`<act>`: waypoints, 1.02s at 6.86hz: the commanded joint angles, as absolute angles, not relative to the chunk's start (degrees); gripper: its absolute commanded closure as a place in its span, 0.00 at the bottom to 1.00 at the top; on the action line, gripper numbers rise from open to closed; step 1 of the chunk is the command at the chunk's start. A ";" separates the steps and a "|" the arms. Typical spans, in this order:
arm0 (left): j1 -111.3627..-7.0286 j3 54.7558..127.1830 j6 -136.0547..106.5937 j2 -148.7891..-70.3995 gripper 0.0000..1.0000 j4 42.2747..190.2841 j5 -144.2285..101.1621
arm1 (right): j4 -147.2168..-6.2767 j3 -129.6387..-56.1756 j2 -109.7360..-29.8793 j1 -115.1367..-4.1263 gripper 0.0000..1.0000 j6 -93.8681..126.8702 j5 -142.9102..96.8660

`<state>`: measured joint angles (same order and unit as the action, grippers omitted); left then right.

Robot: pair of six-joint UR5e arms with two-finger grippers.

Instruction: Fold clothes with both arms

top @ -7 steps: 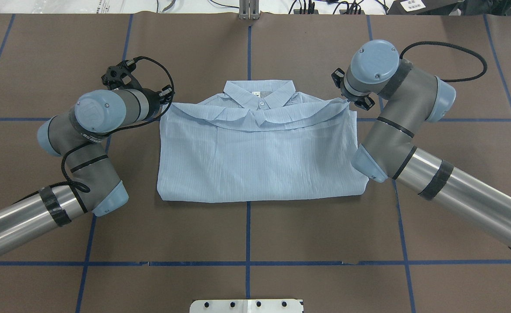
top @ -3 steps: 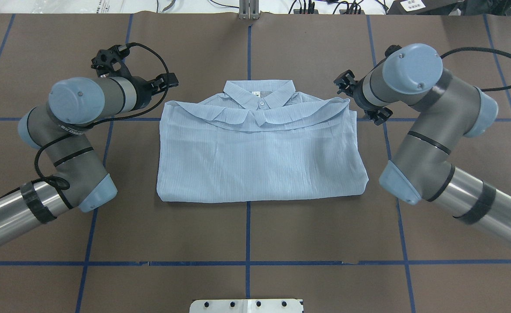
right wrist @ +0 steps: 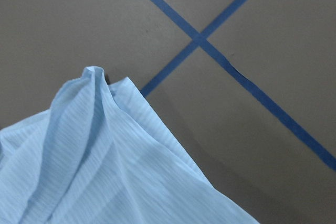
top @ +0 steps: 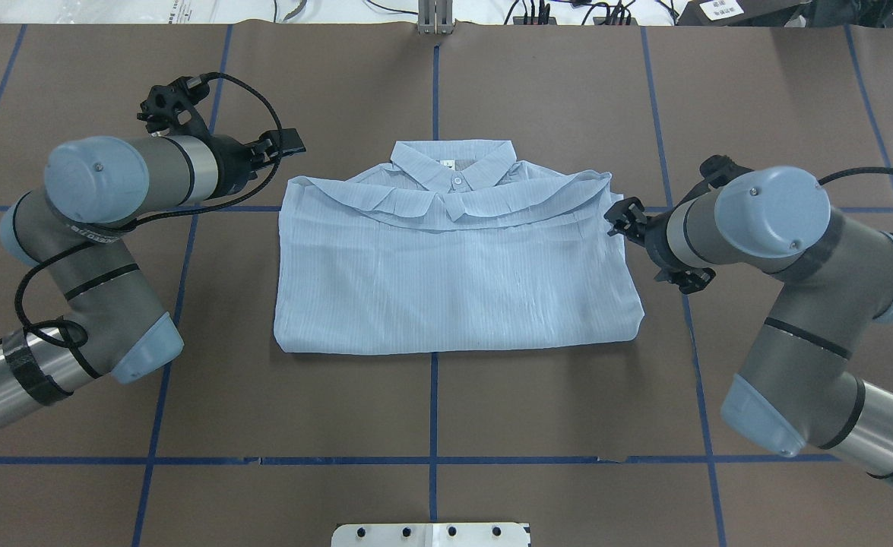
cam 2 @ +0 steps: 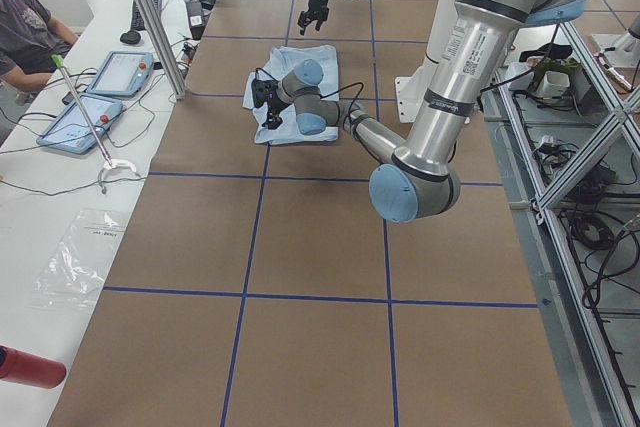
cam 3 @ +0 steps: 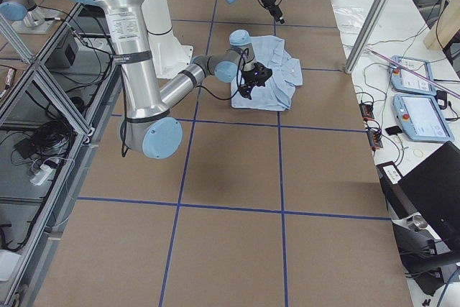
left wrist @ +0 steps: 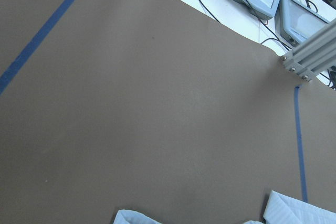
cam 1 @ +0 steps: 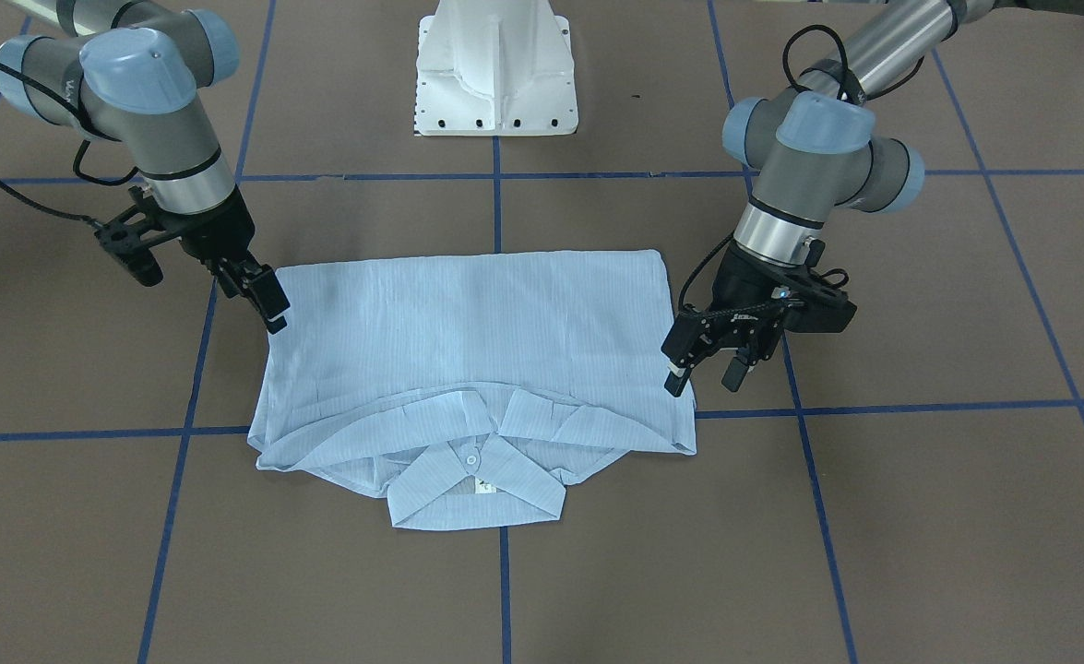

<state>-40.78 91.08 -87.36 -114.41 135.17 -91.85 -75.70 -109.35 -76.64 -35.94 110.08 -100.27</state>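
Observation:
The light-blue shirt (top: 454, 281) lies folded flat on the brown table cover, collar (top: 454, 163) at the far side; it also shows in the middle of the front view (cam 1: 477, 341). My left gripper (top: 283, 144) hovers just off the shirt's far left corner, open and empty (cam 1: 703, 369). My right gripper (top: 619, 219) hangs beside the shirt's right edge, apart from the cloth, its fingers wide apart and holding nothing (cam 1: 260, 290). The right wrist view looks down on a shirt corner (right wrist: 105, 166). Scraps of the shirt (left wrist: 299, 211) show at the bottom of the left wrist view.
The white pedestal base (cam 1: 495, 83) stands on the robot's side of the shirt. Blue tape lines (top: 432, 460) cross the cover. A metal post (top: 435, 19) stands at the far edge. A side desk with tablets (cam 2: 90, 97) and a seated person (cam 2: 25, 27) lies beyond.
Both grippers drew away from the shirt's far corners. The right one swung toward the robot along the shirt's right edge; the left arm shifted outward. The shirt stayed still.

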 commanded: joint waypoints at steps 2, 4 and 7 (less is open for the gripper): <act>-40.96 92.37 -87.54 -114.17 0.00 134.91 -91.58 | -75.67 -108.72 -79.09 -28.92 0.00 115.22 -95.82; -41.04 96.05 -87.54 -111.10 0.01 134.56 -91.67 | -75.67 -107.67 -79.54 -27.52 0.05 115.22 -95.63; -41.04 96.06 -87.63 -110.04 0.00 134.56 -91.58 | -75.67 -106.88 -78.57 -26.37 1.00 119.63 -94.48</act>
<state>-41.04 96.00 -87.62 -110.44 134.51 -91.61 -75.67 -107.05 -78.75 -26.70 119.12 -94.58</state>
